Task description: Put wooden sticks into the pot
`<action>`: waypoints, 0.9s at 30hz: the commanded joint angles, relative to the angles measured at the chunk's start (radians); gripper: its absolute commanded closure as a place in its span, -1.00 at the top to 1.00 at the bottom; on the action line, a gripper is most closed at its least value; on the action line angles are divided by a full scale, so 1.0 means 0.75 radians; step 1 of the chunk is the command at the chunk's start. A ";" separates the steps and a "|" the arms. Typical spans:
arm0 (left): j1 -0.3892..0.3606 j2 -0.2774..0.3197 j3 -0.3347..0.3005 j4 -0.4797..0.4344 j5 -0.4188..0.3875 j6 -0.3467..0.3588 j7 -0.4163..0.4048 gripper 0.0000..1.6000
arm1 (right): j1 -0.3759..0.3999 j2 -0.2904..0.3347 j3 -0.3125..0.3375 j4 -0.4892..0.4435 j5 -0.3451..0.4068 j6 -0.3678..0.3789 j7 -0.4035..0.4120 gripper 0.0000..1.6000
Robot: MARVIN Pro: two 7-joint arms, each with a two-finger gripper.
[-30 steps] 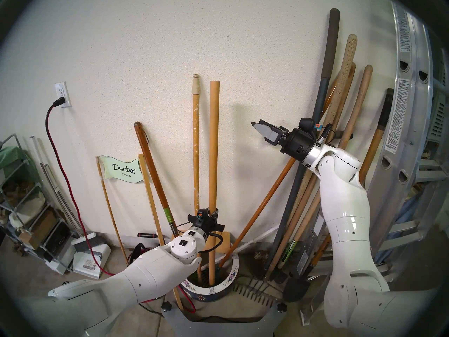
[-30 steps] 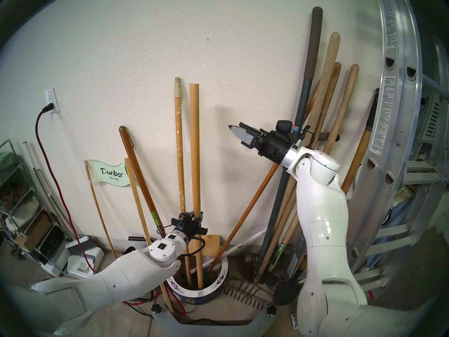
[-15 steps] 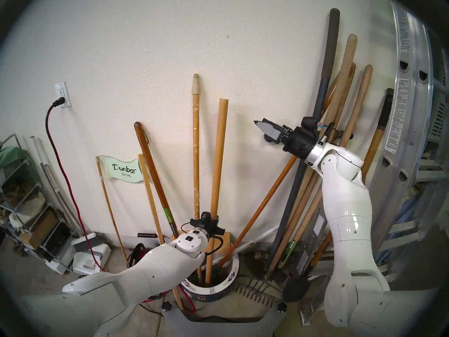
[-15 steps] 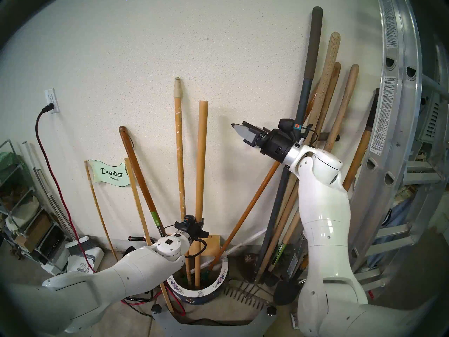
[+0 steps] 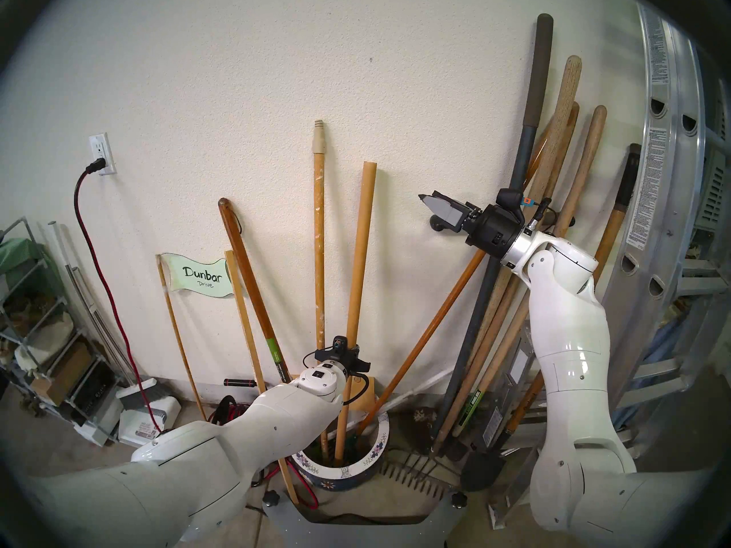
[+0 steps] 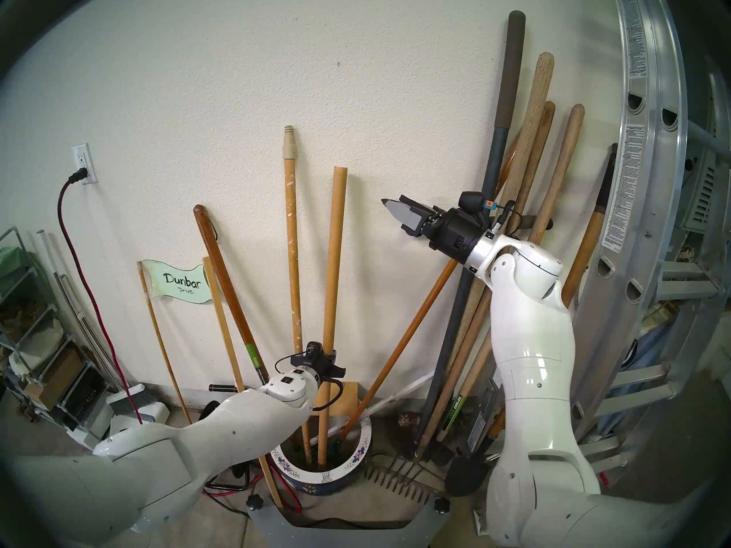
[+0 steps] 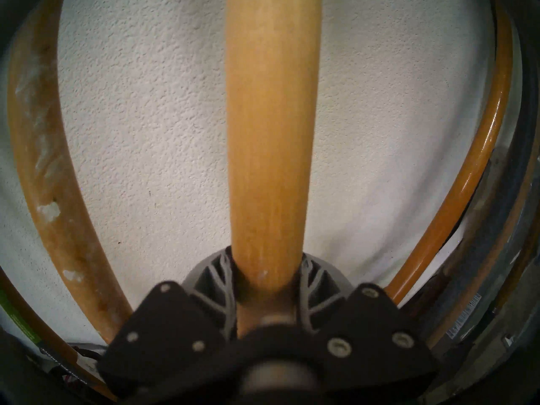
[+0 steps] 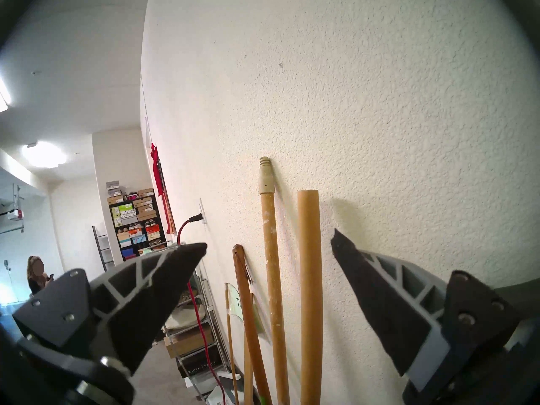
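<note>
The plain wooden stick (image 5: pixel 358 250) (image 6: pixel 332 258) stands with its foot inside the flowered pot (image 5: pixel 379 448) (image 6: pixel 362 452), its top tilted right against the wall. My left gripper (image 5: pixel 350 347) (image 6: pixel 326 351) (image 7: pixel 266 254) is shut on this stick (image 7: pixel 271 132) low on its shaft, above the pot. The paint-flecked stick (image 5: pixel 319 238) (image 6: pixel 292 238) (image 7: pixel 43 161) with the cream threaded tip also stands in the pot, just to the left. My right gripper (image 5: pixel 428 196) (image 6: pixel 392 199) (image 8: pixel 269 237) hangs open and empty to the right, near the wall, a little lower than the top of the plain stick (image 8: pixel 309 278).
A dark-brown handle (image 5: pixel 253 290) and a thin slat (image 5: pixel 245 325) lean left of the pot. An orange handle (image 5: pixel 427 337) slants out of the pot to the right. Garden tools (image 5: pixel 553 179) and a ladder (image 5: pixel 664 179) crowd the right; a rake (image 5: pixel 415 480) lies on the floor.
The plain stick has sunk lower into the pot and its top has tipped right. My left arm has reached further forward with it. The right gripper has drifted slightly right.
</note>
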 commanded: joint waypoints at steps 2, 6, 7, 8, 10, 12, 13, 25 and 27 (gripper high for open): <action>-0.059 -0.096 -0.013 0.176 -0.026 -0.023 -0.085 -1.00 | -0.009 -0.002 0.000 -0.007 -0.002 -0.001 -0.003 1.00; -0.081 -0.129 -0.011 0.275 -0.018 -0.071 -0.104 -0.63 | -0.006 -0.002 -0.001 -0.002 -0.001 -0.002 0.000 1.00; -0.089 -0.138 -0.010 0.302 -0.016 -0.082 -0.116 -0.71 | -0.004 -0.001 -0.002 0.000 -0.001 -0.003 0.003 1.00; -0.084 -0.130 -0.012 0.287 -0.016 -0.081 -0.110 -0.71 | -0.003 0.000 -0.003 0.002 -0.001 -0.006 0.005 1.00; -0.105 -0.157 -0.016 0.353 -0.019 -0.108 -0.129 -0.36 | 0.002 0.001 -0.004 0.009 -0.001 -0.011 0.009 1.00; -0.120 -0.174 -0.015 0.390 -0.015 -0.118 -0.121 -0.31 | 0.007 0.002 -0.005 0.014 -0.002 -0.015 0.012 1.00; -0.128 -0.179 -0.018 0.402 -0.016 -0.122 -0.119 -0.31 | 0.009 0.003 -0.006 0.014 -0.002 -0.015 0.012 1.00; -0.165 -0.226 -0.022 0.525 -0.017 -0.133 -0.111 1.00 | 0.013 0.006 -0.008 0.007 0.000 -0.008 0.022 1.00; -0.162 -0.226 -0.023 0.533 -0.017 -0.136 -0.107 1.00 | 0.010 0.006 -0.007 0.004 0.001 -0.007 0.023 1.00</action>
